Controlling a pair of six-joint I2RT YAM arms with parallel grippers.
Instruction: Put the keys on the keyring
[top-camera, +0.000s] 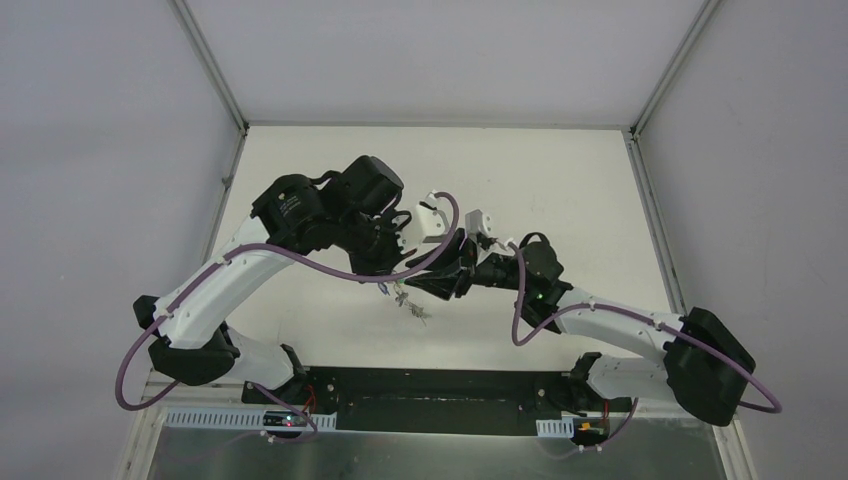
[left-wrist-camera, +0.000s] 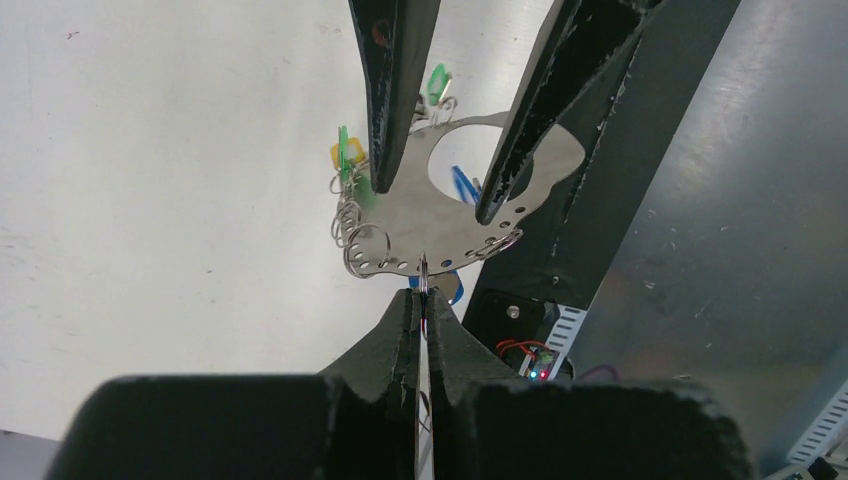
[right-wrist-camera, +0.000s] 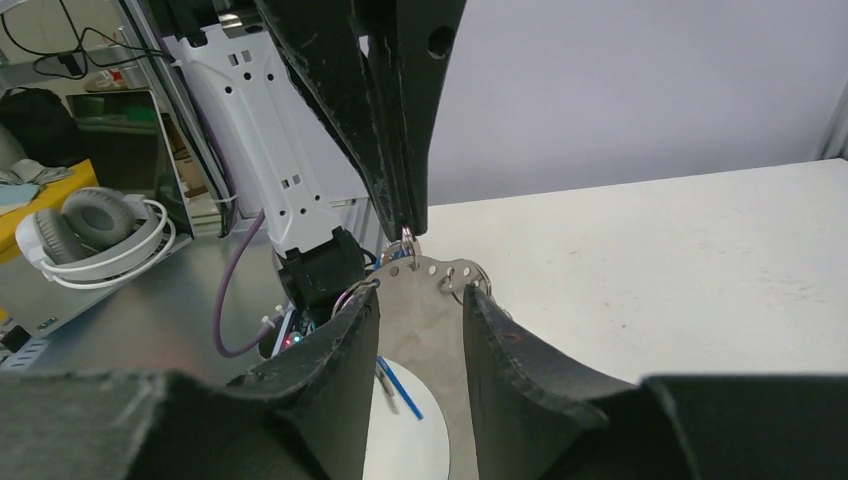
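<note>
The keyring (left-wrist-camera: 420, 225) is a flat silver plate with one big hole and small holes along its rim, held up above the table. Small wire rings (left-wrist-camera: 352, 235) and keys hang from it, with green (left-wrist-camera: 437, 82), yellow (left-wrist-camera: 343, 155) and blue (left-wrist-camera: 462, 185) heads. My left gripper (left-wrist-camera: 424, 295) is shut on a thin ring standing edge-on in a rim hole. The right gripper (right-wrist-camera: 420, 295) has its fingers (left-wrist-camera: 385, 170) apart with the plate (right-wrist-camera: 425, 320) beyond their tips. Whether they press on it is unclear. From above, the keys (top-camera: 412, 308) dangle between both arms.
The white table (top-camera: 560, 200) has grey walls on three sides. The black base rail (top-camera: 430, 385) and a metal sheet lie at the near edge. A purple cable (top-camera: 330, 265) loops over the left arm. Headphones (right-wrist-camera: 95, 235) lie off the table.
</note>
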